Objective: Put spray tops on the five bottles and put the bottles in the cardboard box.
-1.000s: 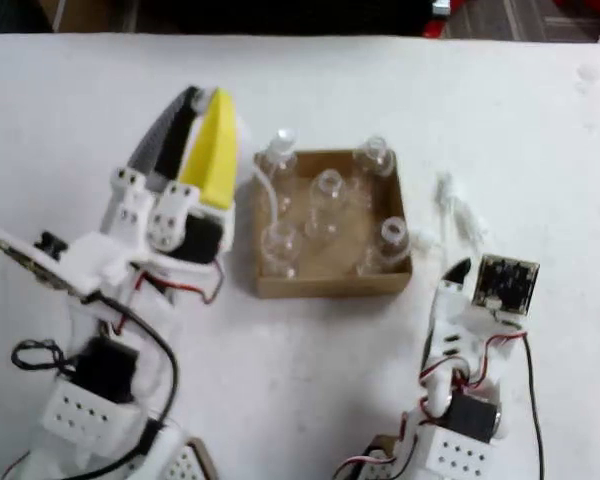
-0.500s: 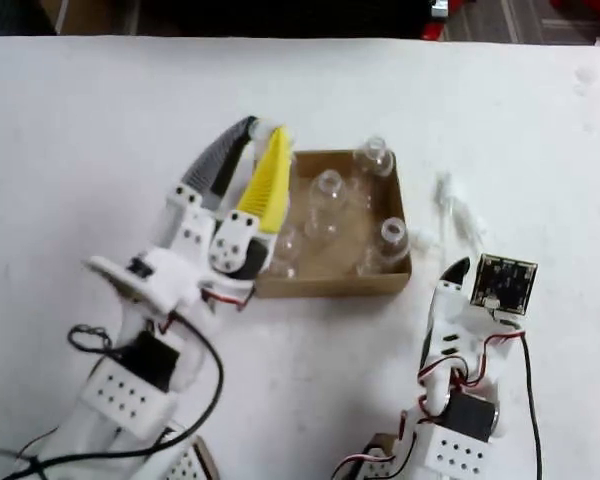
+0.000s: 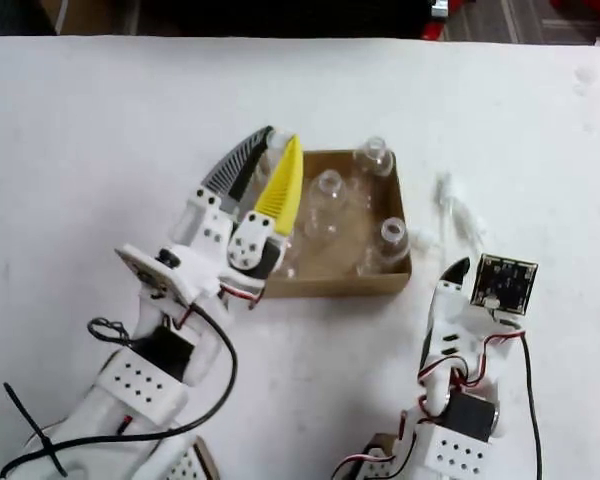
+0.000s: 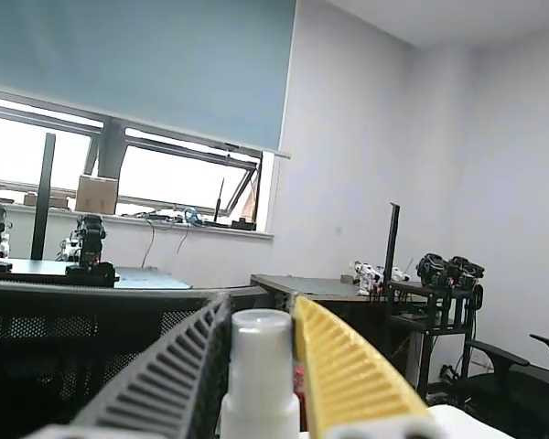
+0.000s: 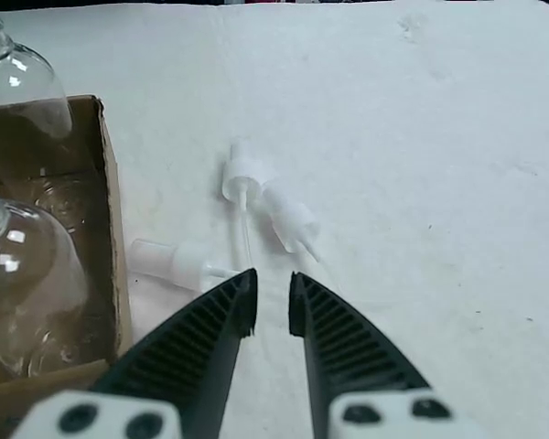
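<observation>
The cardboard box [image 3: 330, 284] sits mid-table with several clear bottles in it, among them ones at the back right [image 3: 375, 156], in the middle [image 3: 327, 190] and at the front right [image 3: 392, 234]. My left gripper [image 3: 280, 138], with one grey and one yellow finger, is over the box's back left corner. It is shut on a white spray top [image 4: 261, 366], which stands upright between the fingers. My right gripper [image 5: 272, 297] is low on the table right of the box, open a little with nothing in it. Loose spray tops [image 5: 242, 174] [image 5: 293, 224] [image 5: 169, 261] lie just beyond its tips.
The loose spray tops [image 3: 455, 208] lie on the white table [image 3: 100, 120] between the box's right wall and the right arm [image 3: 460, 340]. The left arm's body [image 3: 170, 300] hides the box's front left part. The box wall [image 5: 110, 210] and two bottles [image 5: 23, 87] [image 5: 27, 283] stand close beside the right gripper.
My left arm has swung right from beside the box to its back left corner, and its fingers now sit around the spray top there. The right arm has not moved.
</observation>
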Controlling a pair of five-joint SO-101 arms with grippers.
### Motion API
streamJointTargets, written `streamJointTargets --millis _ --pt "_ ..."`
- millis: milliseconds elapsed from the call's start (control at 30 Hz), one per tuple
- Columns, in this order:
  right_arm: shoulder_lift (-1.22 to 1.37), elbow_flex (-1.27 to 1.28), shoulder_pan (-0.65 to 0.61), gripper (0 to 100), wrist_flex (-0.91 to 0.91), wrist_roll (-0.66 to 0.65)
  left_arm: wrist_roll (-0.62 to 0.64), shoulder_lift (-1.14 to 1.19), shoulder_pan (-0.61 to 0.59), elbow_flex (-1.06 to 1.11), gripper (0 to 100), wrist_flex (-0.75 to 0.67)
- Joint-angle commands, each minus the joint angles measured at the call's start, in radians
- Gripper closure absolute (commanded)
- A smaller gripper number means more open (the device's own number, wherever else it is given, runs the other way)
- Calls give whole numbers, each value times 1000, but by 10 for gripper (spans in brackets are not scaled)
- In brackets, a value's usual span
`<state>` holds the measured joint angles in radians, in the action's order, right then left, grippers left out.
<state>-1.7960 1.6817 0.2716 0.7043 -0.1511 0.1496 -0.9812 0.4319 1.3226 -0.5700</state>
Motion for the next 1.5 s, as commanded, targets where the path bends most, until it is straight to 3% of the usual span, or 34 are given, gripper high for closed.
streamJointTargets --millis 0,900,1467 --pt "-7 9 -10 946 -4 2 -9 -30 8 11 980 -25" --pt "-7 9 -10 946 -2 2 -9 -51 15 299 980 -28" --pt "-7 9 -10 946 -1 2 -9 -50 15 310 980 -21"
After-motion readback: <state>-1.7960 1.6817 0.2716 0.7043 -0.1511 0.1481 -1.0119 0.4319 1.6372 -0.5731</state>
